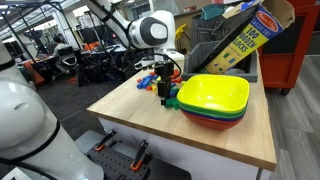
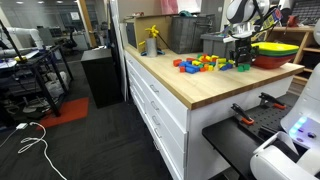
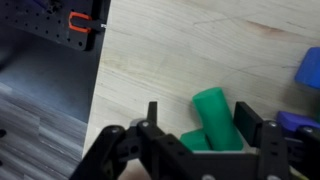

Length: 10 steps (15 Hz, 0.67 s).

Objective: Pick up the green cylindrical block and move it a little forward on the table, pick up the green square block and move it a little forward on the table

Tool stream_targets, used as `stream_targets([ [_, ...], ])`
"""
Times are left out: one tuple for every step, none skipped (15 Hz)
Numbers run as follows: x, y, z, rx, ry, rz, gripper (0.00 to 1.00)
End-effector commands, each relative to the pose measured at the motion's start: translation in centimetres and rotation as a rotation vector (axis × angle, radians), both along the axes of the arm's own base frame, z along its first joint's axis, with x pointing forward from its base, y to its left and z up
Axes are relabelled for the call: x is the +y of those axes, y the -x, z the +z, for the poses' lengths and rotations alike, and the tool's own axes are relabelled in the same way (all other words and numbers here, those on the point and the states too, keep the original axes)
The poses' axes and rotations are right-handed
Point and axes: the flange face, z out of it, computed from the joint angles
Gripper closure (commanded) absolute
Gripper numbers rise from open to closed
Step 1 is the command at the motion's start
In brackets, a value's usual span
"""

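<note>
2 distant table (image 1: 140, 112) views, 1 wrist close-up

I count three bowls (image 1: 215, 95) stacked, yellow, green and red, on one bench (image 1: 140, 116). The wrist view shows me one green cylinder (image 3: 215, 120). The pile of coloured blocks (image 2: 205, 63) is too jumbled to count.

The arm (image 1: 152, 30) is bending over and pointing the gripper (image 1: 165, 90) down. In the wrist view the gripper is holding its two fingers (image 3: 153, 112) wide apart.

cylindrical block (image 3: 216, 115) on table (image 3: 180, 45), seemingly between end effector (image 3: 200, 120) jaws
</note>
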Motion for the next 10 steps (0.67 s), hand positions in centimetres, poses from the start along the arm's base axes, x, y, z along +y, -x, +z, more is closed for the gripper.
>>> stream_targets([
  [0.1,-0.3,-0.1,-0.013,-0.003,-0.056,0.51],
  [0.2,-0.4,-0.1,-0.015,-0.004,-0.060,0.58],
  [0.3,-0.4,-0.1,-0.018,-0.003,-0.066,0.66],
  [0.3,-0.5,0.0,-0.022,0.000,-0.061,0.73],
  [0.3,-0.6,0.0,-0.028,0.003,-0.056,0.81],
  [0.2,-0.6,0.1,-0.037,0.008,-0.047,0.88],
  [0.2,-0.7,0.3,-0.041,0.014,-0.037,0.95],
  [0.2,-0.8,0.6,-0.051,0.018,-0.029,0.97],
  [0.2,-1.0,0.8,-0.062,0.023,-0.016,1.00],
  [0.2,-1.1,0.9,-0.073,0.026,-0.011,1.00],
])
